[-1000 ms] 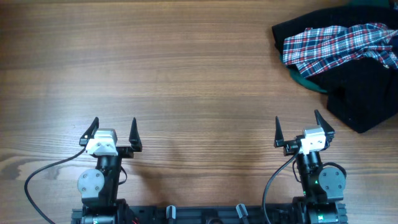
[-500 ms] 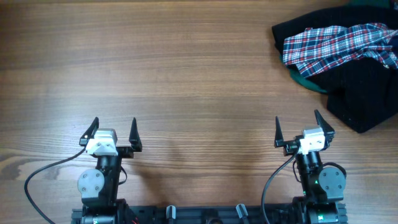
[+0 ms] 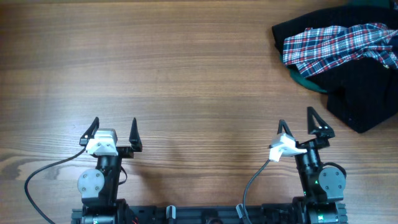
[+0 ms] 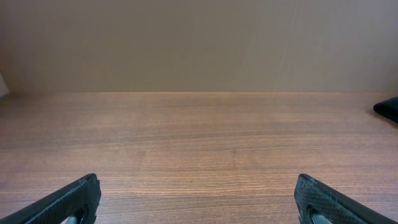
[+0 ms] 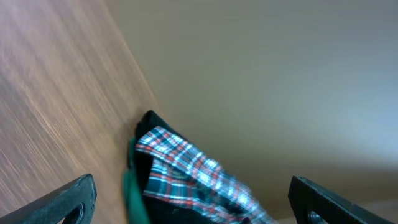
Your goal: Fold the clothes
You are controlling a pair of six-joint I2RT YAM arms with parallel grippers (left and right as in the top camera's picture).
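The right gripper (image 3: 298, 124) is found rotated since the earlier frame, its white wrist block swung leftward; the left gripper (image 3: 113, 129) is unchanged. Both sets of jaws are spread wide, nothing is held, and no cloth is touched. The plaid garment (image 3: 336, 45) is seen crumpled at the far right corner of the table (image 3: 186, 74), on the black garment (image 3: 367, 93) and beside green fabric (image 3: 305, 79). A tilted view of the plaid is given only by the right wrist camera.

even, soft light with faint shadows throughout; the right wrist view is tilted and motion-blurred, the others sharp.
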